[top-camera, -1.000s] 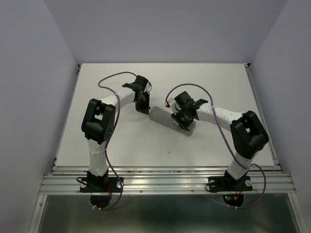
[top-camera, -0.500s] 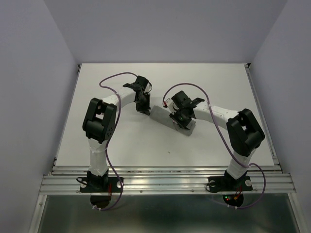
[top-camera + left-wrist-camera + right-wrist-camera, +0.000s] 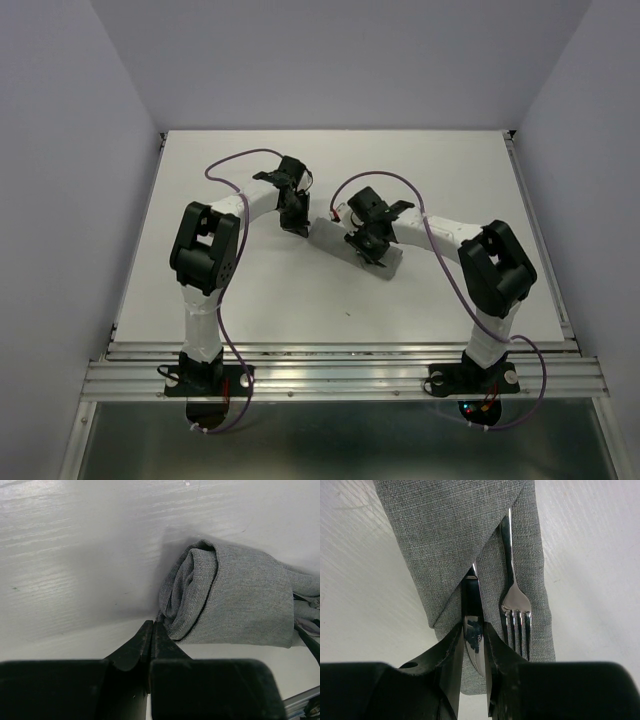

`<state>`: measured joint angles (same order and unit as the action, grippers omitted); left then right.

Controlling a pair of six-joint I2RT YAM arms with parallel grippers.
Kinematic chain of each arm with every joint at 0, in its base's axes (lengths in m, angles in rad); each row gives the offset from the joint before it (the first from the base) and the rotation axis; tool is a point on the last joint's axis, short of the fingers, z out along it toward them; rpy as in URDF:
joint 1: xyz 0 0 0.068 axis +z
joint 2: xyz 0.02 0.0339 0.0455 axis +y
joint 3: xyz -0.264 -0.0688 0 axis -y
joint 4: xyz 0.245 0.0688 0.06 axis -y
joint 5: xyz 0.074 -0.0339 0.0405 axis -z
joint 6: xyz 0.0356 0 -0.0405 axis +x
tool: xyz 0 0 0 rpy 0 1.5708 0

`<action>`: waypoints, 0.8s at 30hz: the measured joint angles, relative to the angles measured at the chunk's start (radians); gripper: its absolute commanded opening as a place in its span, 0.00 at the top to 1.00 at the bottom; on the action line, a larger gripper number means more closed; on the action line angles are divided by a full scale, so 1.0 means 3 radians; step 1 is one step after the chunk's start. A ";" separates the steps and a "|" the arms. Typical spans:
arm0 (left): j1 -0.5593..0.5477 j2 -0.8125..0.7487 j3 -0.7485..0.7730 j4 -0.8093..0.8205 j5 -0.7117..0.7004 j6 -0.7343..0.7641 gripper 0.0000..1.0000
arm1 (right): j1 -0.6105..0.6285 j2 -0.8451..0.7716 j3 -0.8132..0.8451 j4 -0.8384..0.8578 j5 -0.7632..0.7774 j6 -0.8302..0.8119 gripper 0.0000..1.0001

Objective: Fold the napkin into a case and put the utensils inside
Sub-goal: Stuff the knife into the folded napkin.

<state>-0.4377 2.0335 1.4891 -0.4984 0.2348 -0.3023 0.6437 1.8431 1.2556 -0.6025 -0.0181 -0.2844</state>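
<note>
A: How are the right jaws?
B: Nearly closed, clamping the knife point(image 3: 473, 635) blade. Its far end slips under the diagonal fold of the case point(image 3: 445, 540). The fork point(image 3: 516, 605) lies just right of them, handle in the pocket.
A: And the left jaws?
B: Pressed fully together, tips at the case's rolled end on the desk point(image 3: 75, 555).

A white table point(image 3: 250, 290) between pale lilac walls point(image 3: 60, 200); a small dark speck point(image 3: 347, 312), perhaps a mark.

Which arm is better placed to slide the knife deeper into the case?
Right. The right hand grips the knife, whose far end sits in the case's fold beside the fork. The left hand is shut at the case's rolled end, off the knife.
</note>
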 measured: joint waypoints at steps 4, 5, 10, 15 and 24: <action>0.0000 0.0000 0.0001 0.0000 0.0005 0.0006 0.91 | 0.0004 0.0000 0.0001 0.0000 0.0000 -0.0001 0.78; 0.0000 0.0000 0.0001 0.0000 0.0005 0.0008 0.91 | 0.0011 0.0000 0.0001 0.0000 0.0001 -0.0001 0.78; 0.0000 0.0000 0.0001 0.0000 0.0005 0.0014 0.91 | 0.0047 0.0000 0.0001 0.0001 0.0023 -0.0006 0.78; 0.0000 0.0000 0.0001 0.0000 0.0006 0.0018 0.91 | 0.0064 0.0000 0.0001 0.0005 0.0037 -0.0027 0.79; 0.0000 0.0000 0.0001 0.0000 0.0008 0.0018 0.91 | 0.0086 -0.0015 0.0000 0.0014 0.0037 -0.0058 0.79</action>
<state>-0.4377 2.0335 1.4895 -0.4984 0.2371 -0.2970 0.6697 1.8385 1.2556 -0.5983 -0.0071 -0.3019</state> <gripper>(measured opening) 0.095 0.250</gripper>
